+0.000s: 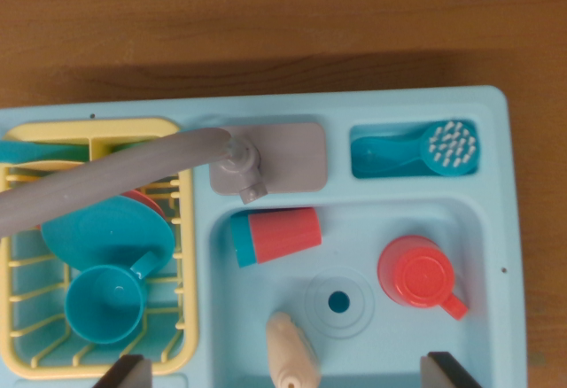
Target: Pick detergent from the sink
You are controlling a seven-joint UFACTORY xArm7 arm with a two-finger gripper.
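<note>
The gripper (288,372) hangs wide open above the light-blue sink (496,228) — only its two dark fingertips (124,373) show at the bottom edge, gripping nothing. Between them lies a beige bottle, probably the detergent (291,348), in the basin near the drain (338,301) — a red cup (416,273) sits to the wrist view's right.
</note>
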